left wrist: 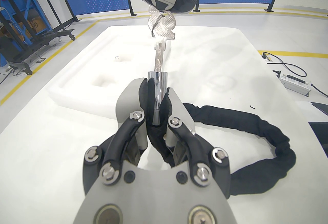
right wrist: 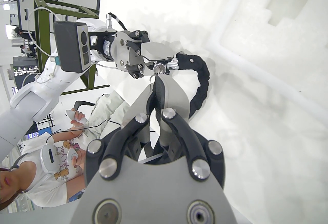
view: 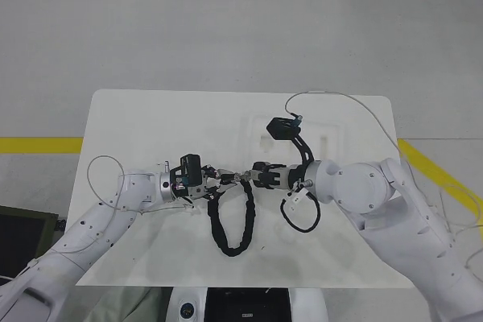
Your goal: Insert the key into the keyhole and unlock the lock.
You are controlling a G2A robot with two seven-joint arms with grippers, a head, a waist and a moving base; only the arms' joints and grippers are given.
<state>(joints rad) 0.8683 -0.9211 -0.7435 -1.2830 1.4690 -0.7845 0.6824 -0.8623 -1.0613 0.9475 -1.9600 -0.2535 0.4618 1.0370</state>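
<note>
Key: flat patterned head pinched between the right jaws, blade pointing straight at the lock cylinder. In the left wrist view the blade tip meets the cylinder's end face at the keyhole. How far it has gone in cannot be told. A thin dark ring passes through the key head.

From above, the key sits in the narrow gap between the two arms, over the middle of the tabletop and raised off it.

Lock cylinder: chrome, clamped lengthwise between the black pads of the left jaws, with its keyhole end sticking out past the pads. The right wrist view shows the cylinder's round end face just beyond the tips of the right jaws, which are pressed together on the key.

Cable: black fabric-sleeved, attached at the cylinder. It drops from the left jaws and curves away in a loop across the tabletop. In the top view the loop hangs toward the robot's side, below the two sets of jaws. In the right wrist view the cable arcs away from the cylinder.

Foam tray: white, with shallow rectangular recesses, on the far half of the tabletop, beyond the key and the lock and apart from both.
</note>
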